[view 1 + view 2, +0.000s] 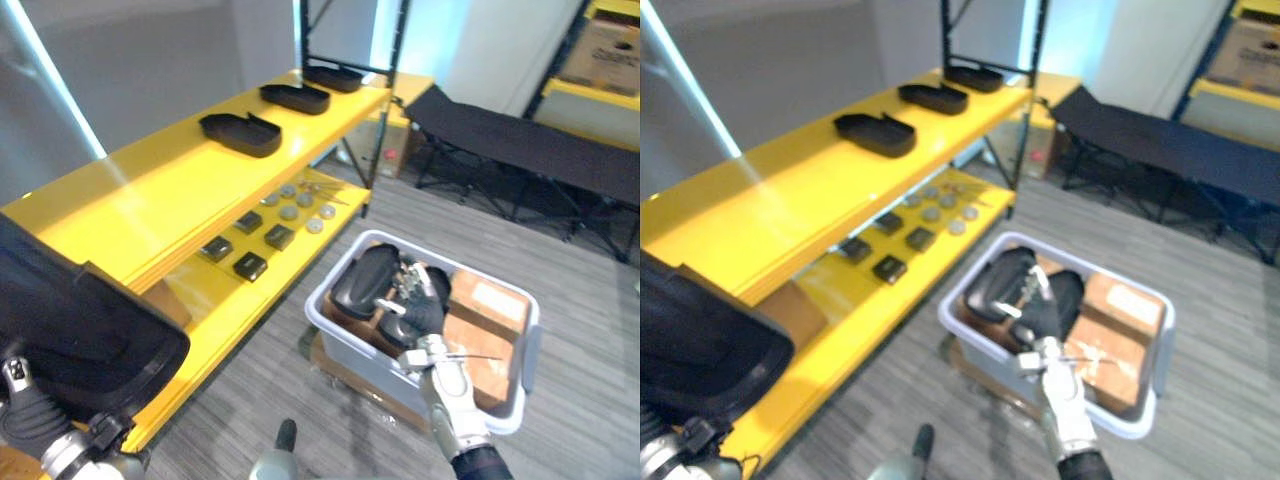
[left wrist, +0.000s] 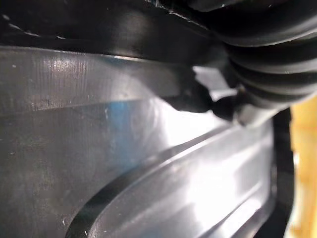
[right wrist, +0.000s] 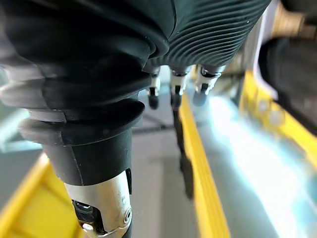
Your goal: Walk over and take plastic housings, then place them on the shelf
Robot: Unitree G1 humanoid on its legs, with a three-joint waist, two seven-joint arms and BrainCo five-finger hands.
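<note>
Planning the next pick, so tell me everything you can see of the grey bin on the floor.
The bin is light grey plastic, rectangular with rounded corners, open-topped. It sits upright beside the yellow shelf, apparently on flat cardboard on the floor. Inside lie black plastic housings and brown cardboard boxes. The right hand is held above the bin.

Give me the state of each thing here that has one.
near housing: at the left hand, by the shelf's near end.
left hand: fingers hidden.
right hand: open, above the bin.
bin: lidless, holding bin housings and cardboard boxes.
shelf housings: three, lying on top.
</note>
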